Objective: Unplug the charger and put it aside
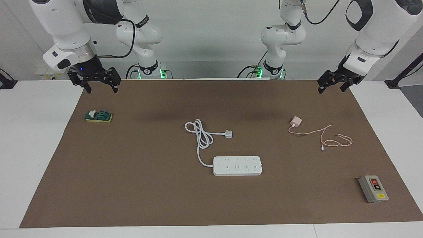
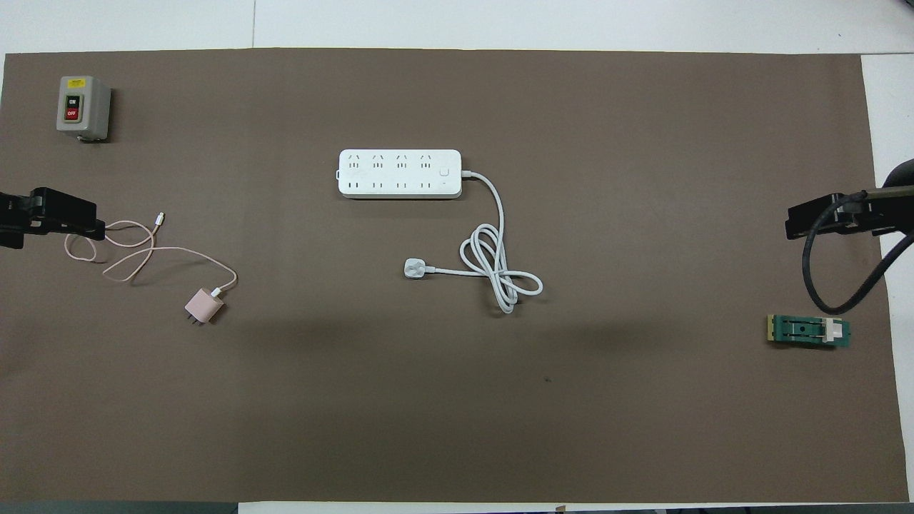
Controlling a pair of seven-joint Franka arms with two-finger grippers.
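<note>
1. Brown mat covers a white table; pale wall at the robots' end.
2. Right gripper and left gripper — fingers apart, raised over the mat's corners.
3. Charger lies unplugged on the mat, toward the left arm's end.
4. Power strip — farther out, mid-mat.

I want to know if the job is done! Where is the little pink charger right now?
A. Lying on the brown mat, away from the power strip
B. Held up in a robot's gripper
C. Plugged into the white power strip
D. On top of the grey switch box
A. The charger lies loose on the brown mat, toward the left arm's end, apart from the power strip, whose sockets hold nothing; neither gripper holds it.
</note>
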